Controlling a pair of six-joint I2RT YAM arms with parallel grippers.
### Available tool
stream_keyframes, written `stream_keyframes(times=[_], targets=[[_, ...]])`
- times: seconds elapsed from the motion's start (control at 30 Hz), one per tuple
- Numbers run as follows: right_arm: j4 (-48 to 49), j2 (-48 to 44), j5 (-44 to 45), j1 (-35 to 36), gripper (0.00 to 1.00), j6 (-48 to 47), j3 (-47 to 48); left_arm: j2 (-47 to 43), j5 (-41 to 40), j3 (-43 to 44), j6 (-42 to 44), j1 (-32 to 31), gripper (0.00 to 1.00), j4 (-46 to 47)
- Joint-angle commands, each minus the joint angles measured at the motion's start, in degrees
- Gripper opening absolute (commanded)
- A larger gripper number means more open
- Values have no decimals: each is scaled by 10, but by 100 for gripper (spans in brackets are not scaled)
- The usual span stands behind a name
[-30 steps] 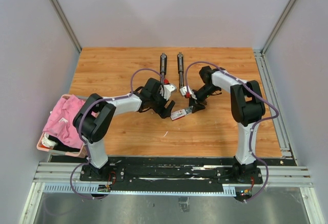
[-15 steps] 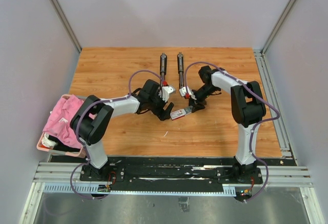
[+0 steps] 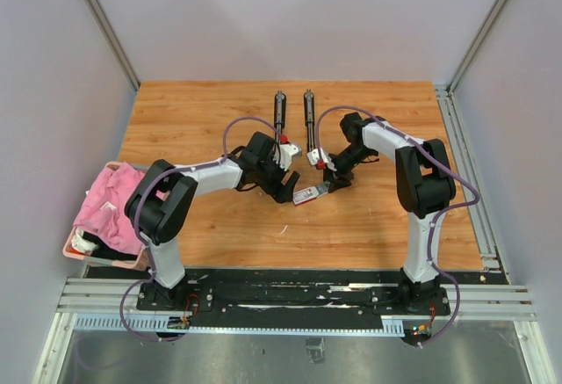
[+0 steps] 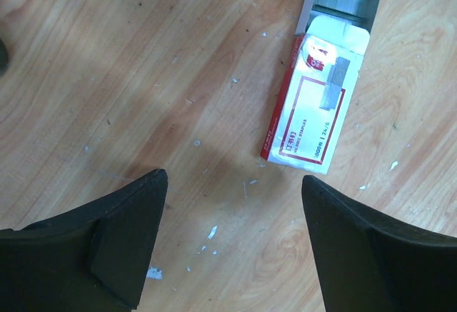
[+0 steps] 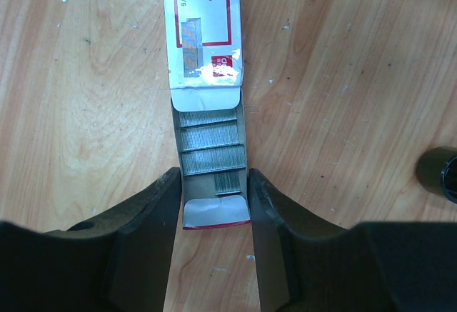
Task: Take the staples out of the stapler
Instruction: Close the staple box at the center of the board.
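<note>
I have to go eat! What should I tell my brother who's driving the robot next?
Left claw: open, empty, over the table beside the staple box.
Right claw: shut on the box's slid-out tray, which holds staples.
Two long dark stapler pieces lie side by side beyond both claws, untouched.
Done: staple strips sit in the tray. Left: the pictures don't show if the stapler is empty, so check it.

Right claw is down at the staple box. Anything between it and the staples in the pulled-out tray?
Only the cardboard walls of the tray. The right claw straddles it, a finger against each side, and the staples lie uncovered between them. The box sleeve sits beyond the strips, not over them.
</note>
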Motion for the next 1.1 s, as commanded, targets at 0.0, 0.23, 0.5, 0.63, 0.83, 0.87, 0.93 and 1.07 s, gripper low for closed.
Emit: stream_keyframes(times=[0.0,0.23,0.5,0.63,0.83,0.87,0.93,1.07], targets=[[-8,-11,-4,11,43,0,-3,48,-28,6,-19,-2,82,-74],[-8,-13,-3,11,43,0,-4,31,-17,-10,-25,-2,81,-72],[-7,-13,2,11,43,2,-7,-4,141,-52,-81,16,71,-11],[-7,-14,7,11,43,5,-6,-4,191,-77,-103,16,63,23],[-5,-16,4,11,42,7,-13,34,222,-69,-131,16,39,43],[-4,-17,3,11,42,8,-16,37,220,-68,-134,17,39,47],[-3,-19,3,11,42,8,-18,38,215,-65,-137,17,38,57],[-3,-20,2,11,42,7,-19,45,198,-56,-141,17,36,67]])
